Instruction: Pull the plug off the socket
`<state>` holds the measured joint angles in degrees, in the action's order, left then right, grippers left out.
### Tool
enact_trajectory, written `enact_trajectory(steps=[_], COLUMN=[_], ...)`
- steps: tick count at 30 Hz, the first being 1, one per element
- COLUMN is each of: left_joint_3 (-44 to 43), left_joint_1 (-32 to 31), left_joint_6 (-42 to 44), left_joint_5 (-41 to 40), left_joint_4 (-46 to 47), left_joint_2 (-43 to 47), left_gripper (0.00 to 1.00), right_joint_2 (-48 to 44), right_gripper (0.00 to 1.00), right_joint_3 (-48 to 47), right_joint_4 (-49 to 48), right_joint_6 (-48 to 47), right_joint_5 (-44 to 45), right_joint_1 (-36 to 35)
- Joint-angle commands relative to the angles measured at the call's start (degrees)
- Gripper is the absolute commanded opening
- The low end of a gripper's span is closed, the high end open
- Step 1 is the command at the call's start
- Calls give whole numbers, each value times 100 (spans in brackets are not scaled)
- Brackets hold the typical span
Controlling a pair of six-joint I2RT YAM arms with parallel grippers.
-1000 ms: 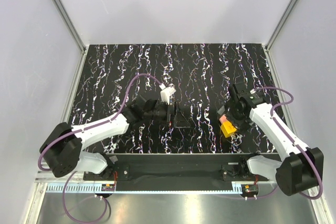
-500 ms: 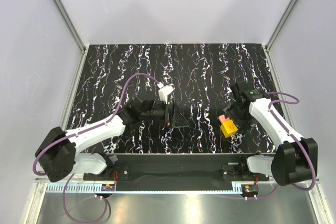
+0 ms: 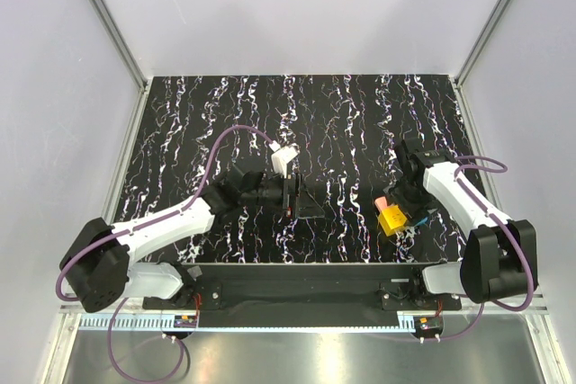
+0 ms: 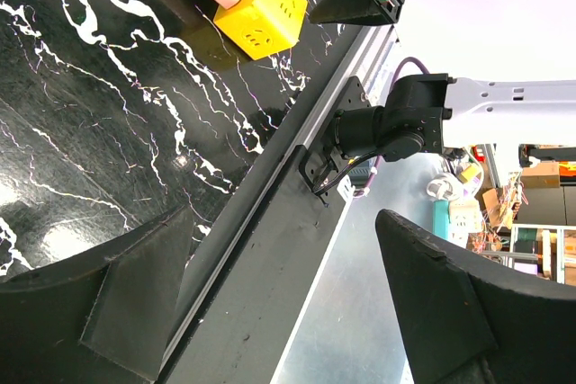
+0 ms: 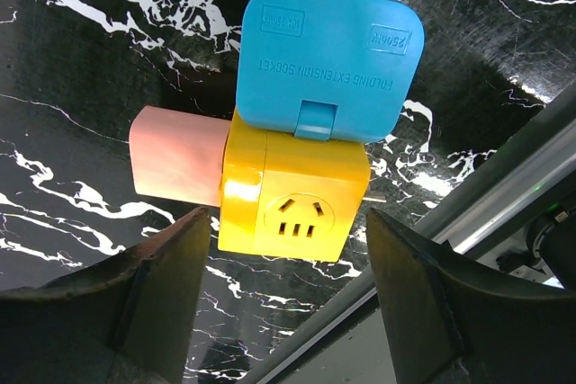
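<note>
A yellow cube socket lies on the black marbled table at the front right. A blue plug adapter is stuck into its right face and a pink plug into its left face. My right gripper is open and hovers just above the cube, one finger on each side, touching nothing. In the top view the cube and the pink plug show beside the right gripper; the blue adapter is mostly hidden there. My left gripper is open and empty at mid-table, well left of the cube.
The table's front rail runs close in front of the cube. Grey walls enclose the table on three sides. A purple cable loops from the left arm over the table.
My right arm has swung its wrist in over the cube and its elbow away from the front edge. The left gripper edged slightly left, then held still.
</note>
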<state>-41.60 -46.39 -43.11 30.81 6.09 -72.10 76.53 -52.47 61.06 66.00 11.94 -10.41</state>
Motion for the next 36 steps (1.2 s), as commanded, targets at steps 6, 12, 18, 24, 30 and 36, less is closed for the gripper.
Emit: enact_trajectory(steps=[6, 12, 18, 24, 30, 36], left_joint_3=[12, 21, 3, -14, -155, -786], left_joint_1=[25, 25, 16, 42, 244, 174], left_joint_6=[31, -48, -110, -233, -706, -1331], left_joint_5=[13, 31, 66, 302, 882, 1156], left_joint_4=[217, 314, 376, 683, 1552, 2528], left_joint_2=[99, 38, -33, -287, -1323, -2552], left_gripper=[88, 88, 88, 90, 88, 79], right_joint_2=[11, 64, 257, 310, 450, 327], right_gripper=[69, 69, 65, 47, 34, 0], right_joint_3=[210, 377, 422, 386, 404, 492], right_joint_4=[-243, -427, -595, -955, -1474, -1667], right_joint_6=[-87, -210, -429, -1167, -2284, -2635], right_joint_5=[238, 229, 203, 63, -377, -482], right_joint_1=[40, 40, 40, 40, -48, -171])
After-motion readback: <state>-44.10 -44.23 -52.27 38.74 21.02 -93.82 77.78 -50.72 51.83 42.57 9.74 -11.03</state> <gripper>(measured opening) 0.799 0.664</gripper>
